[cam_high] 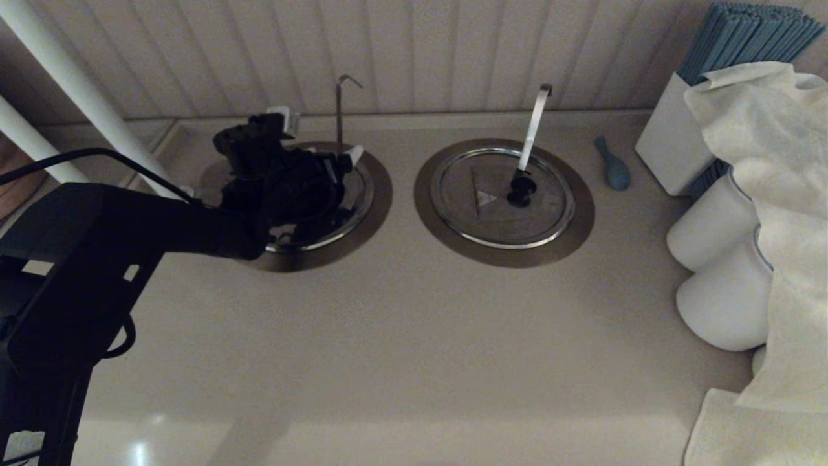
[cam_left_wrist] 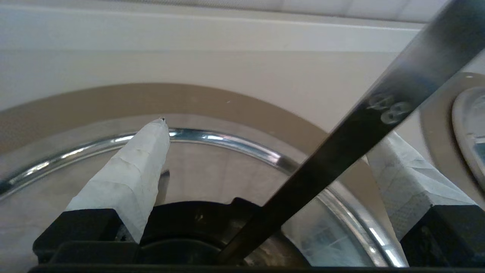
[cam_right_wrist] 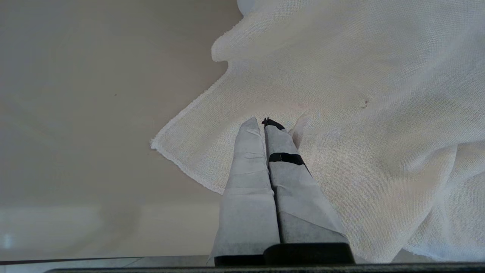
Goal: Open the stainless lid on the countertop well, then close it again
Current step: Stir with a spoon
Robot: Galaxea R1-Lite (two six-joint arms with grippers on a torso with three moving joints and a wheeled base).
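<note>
Left gripper (cam_high: 323,169) poised low over the stainless lid (cam_high: 352,204), which sits seated in the countertop well (cam_high: 378,194) at the left of the counter (cam_high: 401,349). Jaws released, one taped finger (cam_left_wrist: 132,178) each side of the black knob (cam_left_wrist: 197,223); the slim hook-tipped handle (cam_high: 338,110) rises between them. Contact with the knob cannot be judged, the arm hiding it from the head view. Lid probably rigid, light and slick: best grasped by the knob, lifted clear of the handle. Right gripper (cam_right_wrist: 267,125) parked, jaws clenched on nothing, above a white cloth (cam_right_wrist: 360,113)
</note>
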